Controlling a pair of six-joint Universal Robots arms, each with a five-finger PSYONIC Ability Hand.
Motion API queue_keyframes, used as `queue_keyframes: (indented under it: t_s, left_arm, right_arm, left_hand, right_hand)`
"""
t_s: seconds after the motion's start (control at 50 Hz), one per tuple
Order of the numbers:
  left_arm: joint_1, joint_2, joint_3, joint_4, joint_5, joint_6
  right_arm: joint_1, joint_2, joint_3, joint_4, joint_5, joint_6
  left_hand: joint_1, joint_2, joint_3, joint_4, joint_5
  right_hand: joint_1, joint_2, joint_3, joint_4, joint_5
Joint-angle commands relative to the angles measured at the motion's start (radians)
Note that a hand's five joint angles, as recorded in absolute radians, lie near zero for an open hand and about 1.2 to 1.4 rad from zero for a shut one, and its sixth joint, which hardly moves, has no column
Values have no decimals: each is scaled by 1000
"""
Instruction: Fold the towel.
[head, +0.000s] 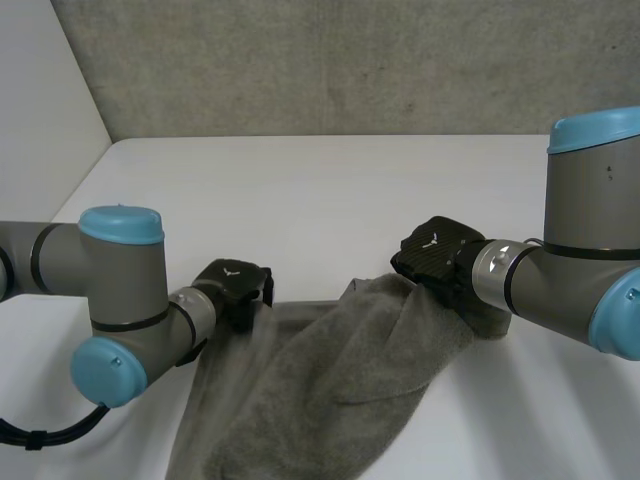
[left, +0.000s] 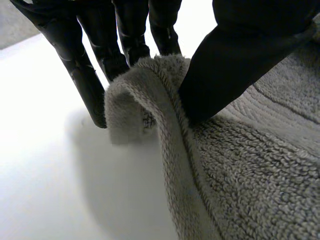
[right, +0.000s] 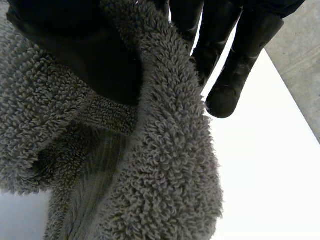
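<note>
Pinching nubby grey towel (head: 320, 390) — left robot hand (head: 232, 285); right robot hand (head: 437, 252).

**Towel between 2 hands, near side of the table**

The towel (head: 320, 390) lies on the table (head: 300, 190) toward its near edge, between the 2 hands. The left hand (head: 235, 285) is at the towel's far left corner and the right hand (head: 435, 250) at its far right corner (the rest spreads toward the near edge). At each hand the towel's edge sits between thumb and fingers. A wall (head: 350, 60) stands behind the table.
</note>
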Motion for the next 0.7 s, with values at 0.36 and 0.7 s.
queue_keyframes:
  t_s: [0.36,0.7]
  left_arm:
    - [6,-52,440,114,-50,-17]
    - [94,163,459,260,-193,-245]
  right_arm:
    - [17,179,-445,-284,175,7]
    - [3,58,-509,-498,107,159]
  left_hand:
    - [586,190,194,192,198]
    - [586,190,194,192,198]
  right_hand:
    - [70,80,56,53,61]
    - [70,80,56,53,61]
